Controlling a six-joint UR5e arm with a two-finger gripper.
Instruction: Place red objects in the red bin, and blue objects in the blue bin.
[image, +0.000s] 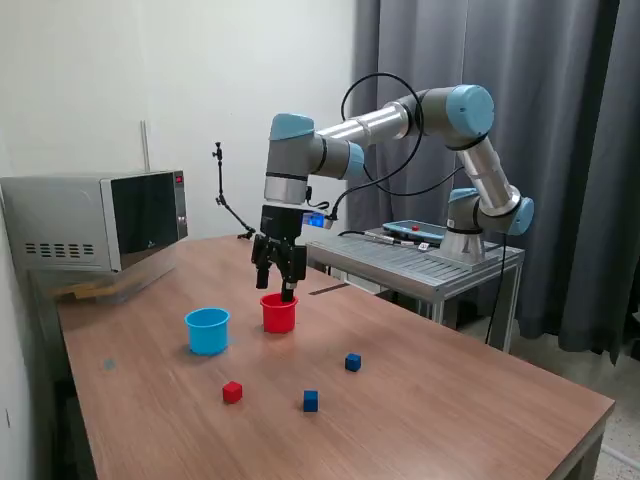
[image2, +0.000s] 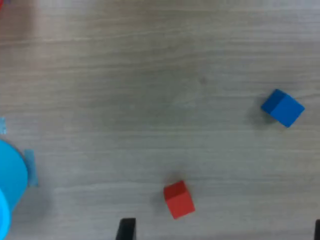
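In the exterior view my gripper (image: 287, 288) hangs high above the table, nearer the camera than the red bin (image: 279, 313), a small round red cup near the table's middle. The blue bin (image: 207, 330), a light blue cup, stands beside it toward the exterior view's left. Nearer the front edge lie one red cube (image: 232, 391) and two dark blue cubes (image: 310, 400) (image: 352, 362). The wrist view shows the red cube (image2: 179, 199), one blue cube (image2: 283, 107) and the blue bin's edge (image2: 10, 187). My gripper (image2: 221, 232) is open, its fingertips far apart with nothing between them. The red bin's inside is hidden.
A microwave (image: 100, 220) sits at the table's back, on the exterior view's left. A metal side table (image: 420, 262) carrying the arm's base stands behind the wooden table (image: 450, 400). A thin black stand (image: 225, 200) rises near the back edge.
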